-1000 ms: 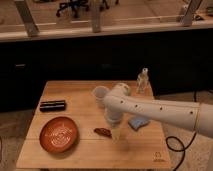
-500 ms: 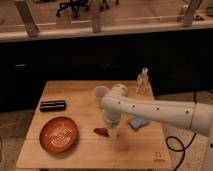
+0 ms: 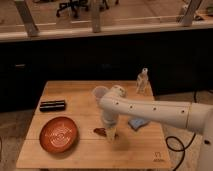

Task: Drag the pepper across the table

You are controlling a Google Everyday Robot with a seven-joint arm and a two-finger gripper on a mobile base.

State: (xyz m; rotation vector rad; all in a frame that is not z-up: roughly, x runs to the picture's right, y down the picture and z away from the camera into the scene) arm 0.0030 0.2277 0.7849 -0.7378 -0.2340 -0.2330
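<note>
The pepper (image 3: 100, 131) is a small dark red-brown piece lying on the light wooden table (image 3: 75, 152), right of the plate. My white arm reaches in from the right and bends down. My gripper (image 3: 110, 134) points down over the right part of the pepper, still a little above the table. Most of the pepper shows to the left of the gripper.
An orange-red plate (image 3: 59, 134) sits at the front left. A black rectangular bar (image 3: 52, 105) lies at the left. A blue sponge (image 3: 137, 123) lies behind the arm. A small clear bottle (image 3: 142, 80) stands at the back right. A dark logo (image 3: 158, 156) marks the front right corner.
The gripper has shifted slightly to the left, toward the plate. The arm has kept its downward pose.
</note>
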